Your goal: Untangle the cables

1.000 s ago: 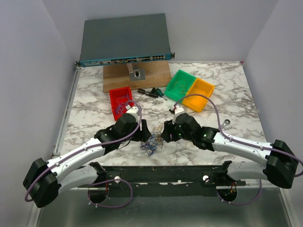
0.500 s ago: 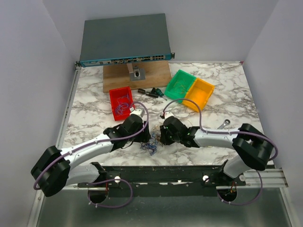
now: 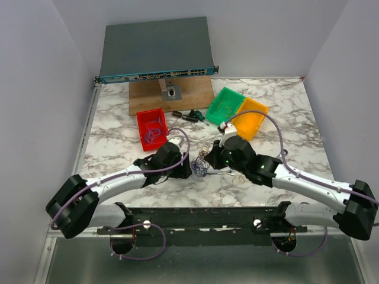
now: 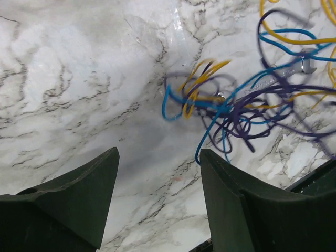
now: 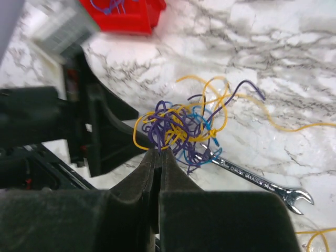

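Observation:
The cables (image 5: 178, 126) are a small knot of purple, yellow and blue wires held up above the marble table (image 3: 118, 148); from above the cables (image 3: 199, 165) lie between both grippers. My right gripper (image 5: 159, 152) is shut on a purple strand at the knot's near edge. In the top view the right gripper (image 3: 211, 158) sits just right of the knot. My left gripper (image 4: 158, 155) is open over bare marble with nothing between its fingers. In its view the cables (image 4: 236, 105) lie just beyond its right finger (image 4: 236, 199). From above, the left gripper (image 3: 182, 168) is just left of the knot.
A silver wrench (image 5: 257, 181) lies under the knot's right side, with a loose yellow wire (image 5: 294, 126) trailing past it. A red bin (image 3: 152, 129) with wires, green bin (image 3: 225, 106), orange bin (image 3: 249, 118), small dark tools (image 3: 189, 116), wooden board (image 3: 172, 94) and network switch (image 3: 155, 50) stand behind.
My right gripper has closed on the knot and lifted it up off the table. The left gripper has moved down and stayed open.

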`<action>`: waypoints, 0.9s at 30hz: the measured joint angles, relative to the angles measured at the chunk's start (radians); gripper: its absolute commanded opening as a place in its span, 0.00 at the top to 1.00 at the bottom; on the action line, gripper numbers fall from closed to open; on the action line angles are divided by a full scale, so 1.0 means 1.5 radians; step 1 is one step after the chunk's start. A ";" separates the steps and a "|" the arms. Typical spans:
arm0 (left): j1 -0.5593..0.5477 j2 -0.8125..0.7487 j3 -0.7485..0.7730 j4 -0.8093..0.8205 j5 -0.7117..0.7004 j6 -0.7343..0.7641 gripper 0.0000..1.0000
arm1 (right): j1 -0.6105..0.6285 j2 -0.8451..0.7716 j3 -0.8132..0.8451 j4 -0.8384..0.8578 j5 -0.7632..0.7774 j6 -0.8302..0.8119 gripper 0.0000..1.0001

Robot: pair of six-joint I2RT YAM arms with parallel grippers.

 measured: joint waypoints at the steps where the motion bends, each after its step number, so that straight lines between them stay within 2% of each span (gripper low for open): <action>1: 0.001 0.009 -0.001 0.006 0.009 0.003 0.37 | 0.000 -0.014 0.010 -0.013 0.006 0.002 0.99; 4: 0.002 0.050 -0.002 0.035 0.048 0.008 0.43 | 0.000 -0.050 0.045 -0.051 0.025 0.008 0.99; 9: 0.002 0.089 -0.004 0.088 0.089 0.012 0.41 | 0.000 -0.078 0.114 -0.103 0.056 0.012 0.99; 13: 0.002 0.005 -0.062 0.156 0.090 0.009 0.30 | 0.000 -0.084 0.144 -0.129 0.082 0.014 0.99; 18: -0.002 -0.136 -0.140 0.232 0.079 0.007 0.27 | 0.000 -0.084 0.142 -0.147 0.120 0.029 0.99; 23: -0.004 -0.179 -0.155 0.243 0.052 0.020 0.28 | 0.000 -0.080 0.127 -0.147 0.169 0.042 0.99; 27: -0.004 -0.188 -0.153 0.253 0.037 0.048 0.36 | 0.000 -0.067 0.124 -0.145 0.179 0.051 0.99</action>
